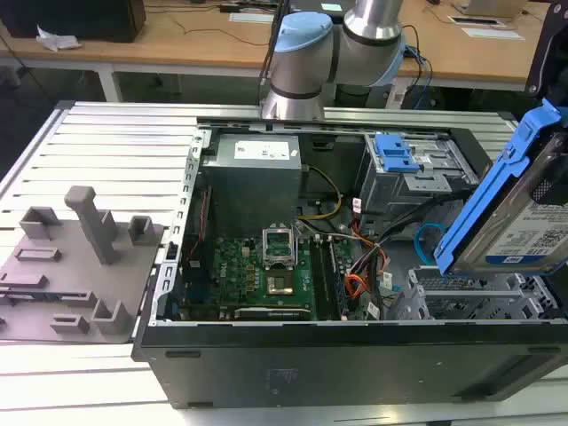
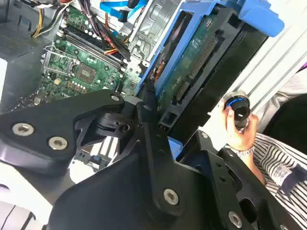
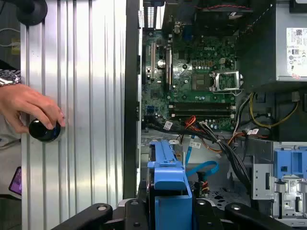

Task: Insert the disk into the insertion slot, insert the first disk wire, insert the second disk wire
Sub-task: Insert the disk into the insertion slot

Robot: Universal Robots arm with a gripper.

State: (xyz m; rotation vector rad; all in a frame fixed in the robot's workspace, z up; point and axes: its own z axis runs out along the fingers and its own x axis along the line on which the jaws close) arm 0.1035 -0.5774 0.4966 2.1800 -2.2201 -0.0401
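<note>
One arm, exterior view: the disk (image 1: 519,209), in its blue carrier, hangs tilted at the exterior view's right edge, over the open computer case (image 1: 293,355).
Slot: the insertion slot (image 1: 461,297) lies right under the disk's low end, near but apart. No part of the disk is in the bay yet.
Axis: the disk's long axis runs steeply, low end toward the exterior view's left, high end toward its right. Judged not lined up with the bay.
Blue cable: the second disk wire (image 1: 428,241) loops just beside the disk's low end, between it and the grey cage with the blue latch (image 1: 417,173).
Second wrist view: the gripper (image 2: 151,103) is clenched on the carrier's edge, and the disk's green board face (image 2: 192,67) shows.
First wrist view: the carrier is pinched at the gripper (image 3: 169,213). The first disk wire (image 3: 191,121) and the blue loop (image 3: 204,168) lie beyond it, toward the motherboard (image 3: 201,81), apart from the disk.
Bystander: a person's hand (image 3: 29,108) rests on a black knob (image 3: 44,130), well apart from the case.
</note>
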